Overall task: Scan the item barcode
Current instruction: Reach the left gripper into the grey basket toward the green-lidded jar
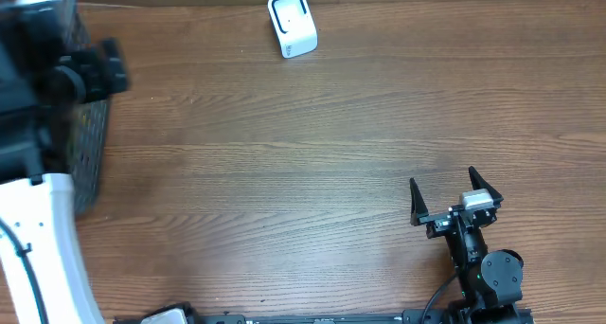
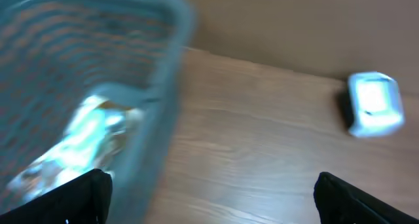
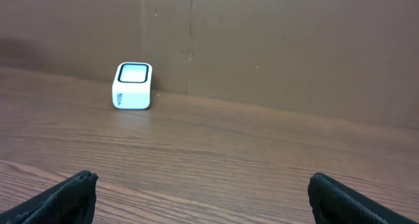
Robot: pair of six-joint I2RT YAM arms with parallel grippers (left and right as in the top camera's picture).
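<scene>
Overhead, you see the barcode scanner (image 1: 292,23) at top centre of the worktop (image 1: 284,172). The right claw (image 1: 443,182), lower right, is spread wide and empty.

Left wrist, blurred: the left claw (image 2: 209,201) is spread and empty. The mesh basket (image 2: 163,99) at frame left holds a shiny item (image 2: 85,135).

Right wrist: the barcode scanner stands upper left.

Left wrist view came through smeared: the basket (image 2: 167,73) left of the left claw (image 2: 211,178) held a shiny something (image 2: 91,129), unidentifiable. Scanner (image 2: 373,105) ahead-right blurred too, fingers (image 2: 78,198) cut by the bottom edge.
</scene>
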